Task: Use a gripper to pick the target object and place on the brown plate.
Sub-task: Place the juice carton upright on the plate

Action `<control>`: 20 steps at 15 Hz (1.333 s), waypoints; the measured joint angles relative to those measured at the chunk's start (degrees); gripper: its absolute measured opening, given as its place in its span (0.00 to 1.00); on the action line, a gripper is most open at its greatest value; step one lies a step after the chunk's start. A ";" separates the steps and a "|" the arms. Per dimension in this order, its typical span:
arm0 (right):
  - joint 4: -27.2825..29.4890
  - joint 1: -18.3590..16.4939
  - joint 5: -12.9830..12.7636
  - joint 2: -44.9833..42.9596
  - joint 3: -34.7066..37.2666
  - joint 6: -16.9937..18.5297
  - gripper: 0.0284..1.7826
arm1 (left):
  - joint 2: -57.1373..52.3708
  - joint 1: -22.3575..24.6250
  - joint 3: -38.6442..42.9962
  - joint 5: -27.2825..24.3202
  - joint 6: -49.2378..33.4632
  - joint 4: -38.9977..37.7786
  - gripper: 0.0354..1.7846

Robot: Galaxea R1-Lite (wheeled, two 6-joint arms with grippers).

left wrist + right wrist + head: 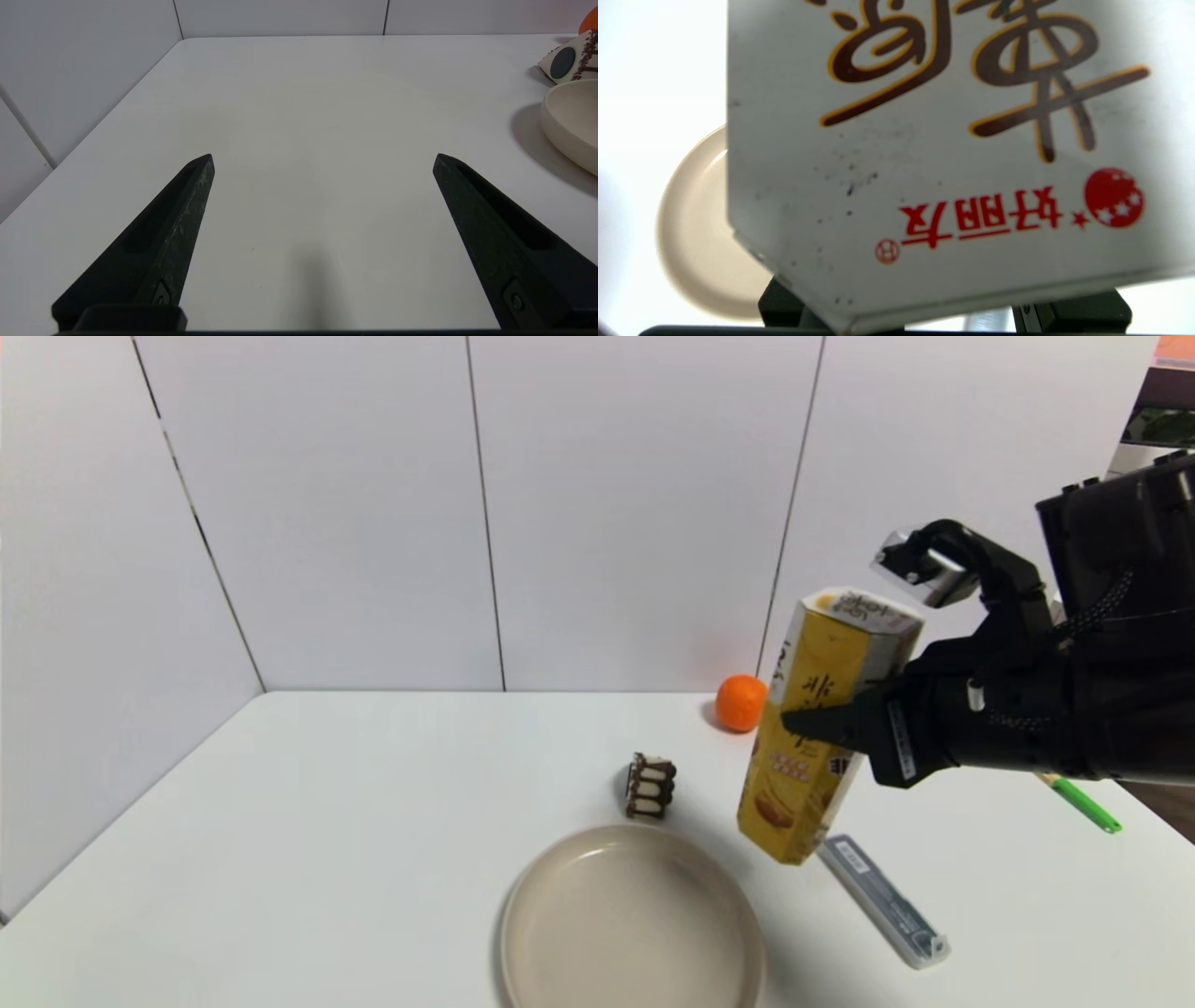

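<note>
The yellow snack box is hanging tilted in the air, clear of the white table, its lower end hovering just right of the brown plate at the near edge. The right gripper is pinching the box around its middle, reaching in from the right. An orange is sitting behind the box, a small striped block beyond the plate, a flat grey case and a green pen to the right. The left gripper is hovering spread wide over bare table, left of the plate.
</note>
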 joint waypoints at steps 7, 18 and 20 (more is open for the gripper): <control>-3.06 11.36 -1.16 5.36 0.05 0.72 0.47 | 0.00 0.00 0.00 0.02 0.00 0.02 0.94; -3.84 14.95 -0.79 8.79 0.35 2.35 0.63 | 0.00 0.00 0.00 0.02 0.02 0.00 0.94; -3.86 14.93 -0.85 8.98 0.35 2.33 0.71 | 0.00 0.00 0.00 0.02 0.00 0.02 0.94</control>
